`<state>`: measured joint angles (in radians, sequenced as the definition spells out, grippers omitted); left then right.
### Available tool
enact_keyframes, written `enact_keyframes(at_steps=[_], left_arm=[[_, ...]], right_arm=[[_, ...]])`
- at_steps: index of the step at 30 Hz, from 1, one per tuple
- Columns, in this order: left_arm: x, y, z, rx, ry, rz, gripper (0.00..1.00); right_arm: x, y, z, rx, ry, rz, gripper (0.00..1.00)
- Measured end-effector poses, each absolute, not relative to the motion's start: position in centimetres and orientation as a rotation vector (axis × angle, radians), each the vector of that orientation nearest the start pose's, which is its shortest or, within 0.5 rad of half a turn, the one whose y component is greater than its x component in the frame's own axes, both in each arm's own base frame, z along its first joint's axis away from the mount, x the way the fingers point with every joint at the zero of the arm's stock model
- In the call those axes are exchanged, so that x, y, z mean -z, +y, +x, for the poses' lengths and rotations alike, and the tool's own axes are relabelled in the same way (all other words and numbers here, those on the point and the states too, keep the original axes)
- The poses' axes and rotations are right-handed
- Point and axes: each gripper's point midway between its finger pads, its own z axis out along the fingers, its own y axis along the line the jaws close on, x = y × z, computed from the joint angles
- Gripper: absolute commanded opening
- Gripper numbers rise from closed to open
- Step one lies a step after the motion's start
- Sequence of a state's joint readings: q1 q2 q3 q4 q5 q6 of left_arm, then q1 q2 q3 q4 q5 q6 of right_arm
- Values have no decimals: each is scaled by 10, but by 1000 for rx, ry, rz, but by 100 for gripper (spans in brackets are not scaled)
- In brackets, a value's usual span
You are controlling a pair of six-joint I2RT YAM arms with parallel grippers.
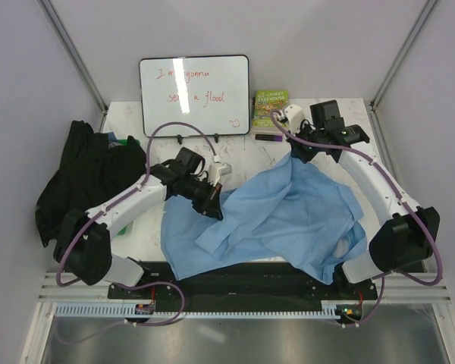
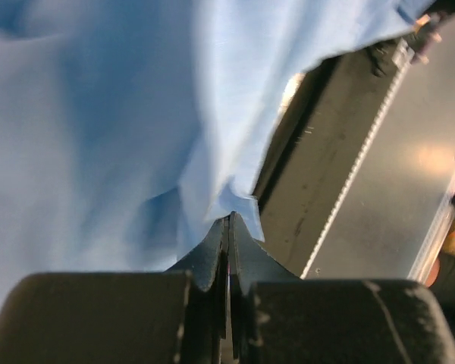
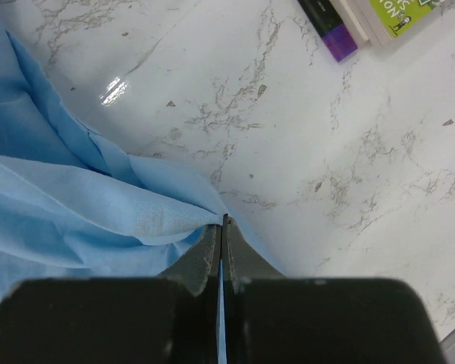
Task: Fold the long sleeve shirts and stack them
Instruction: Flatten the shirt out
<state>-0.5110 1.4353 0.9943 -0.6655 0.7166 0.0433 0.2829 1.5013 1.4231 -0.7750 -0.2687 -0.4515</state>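
The light blue long sleeve shirt (image 1: pixel 265 220) lies crumpled across the middle of the marble table, one corner hanging over the near edge. My left gripper (image 1: pixel 216 199) is shut on the shirt's left part; in the left wrist view its jaws (image 2: pixel 229 220) pinch a fold of the blue cloth (image 2: pixel 98 136). My right gripper (image 1: pixel 297 150) is shut on the shirt's far right corner, and the right wrist view shows the blue cloth (image 3: pixel 98 220) clamped between the closed jaws (image 3: pixel 224 224) well above the table. The black long sleeve shirt (image 1: pixel 80 178) sits bunched at the table's left edge.
A whiteboard (image 1: pixel 195 95) with red writing stands at the back. A green-covered book (image 1: pixel 270 108) lies to its right, also in the right wrist view (image 3: pixel 394 19), beside a purple-tipped marker (image 3: pixel 326 30). The black base rail (image 1: pixel 243 284) runs along the near edge.
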Motion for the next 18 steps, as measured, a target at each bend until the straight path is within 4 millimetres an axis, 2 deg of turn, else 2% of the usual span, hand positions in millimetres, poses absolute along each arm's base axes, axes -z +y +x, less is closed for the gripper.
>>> enact_keyframes(at_steps=[3,4,7,9,10,11,13,15,18], left_arm=[[-138,-270,163,1130,2365,1161,2],[-146,-283,147,1145,2299,1266,7],[-168,-310,102,1167,2081,1540,39],[-175,-306,102,1126,2012,1584,56],[-178,-298,115,1091,2004,1553,58],[-182,-286,137,1061,2009,1487,64],[-183,-251,197,932,2056,1304,80],[-177,-216,253,764,2105,1186,85],[-151,-200,291,606,2156,1218,88]], right_arm=[[-205,130,366,-251,2203,-946,0],[-204,127,367,-253,2210,-934,0],[-204,117,370,-281,2218,-896,0],[-206,111,371,-288,2212,-884,0],[-206,107,370,-286,2207,-883,0],[-206,105,366,-287,2205,-888,0],[-205,104,355,-300,2197,-909,0],[-210,107,347,-317,2174,-930,0],[-220,112,342,-340,2132,-950,0]])
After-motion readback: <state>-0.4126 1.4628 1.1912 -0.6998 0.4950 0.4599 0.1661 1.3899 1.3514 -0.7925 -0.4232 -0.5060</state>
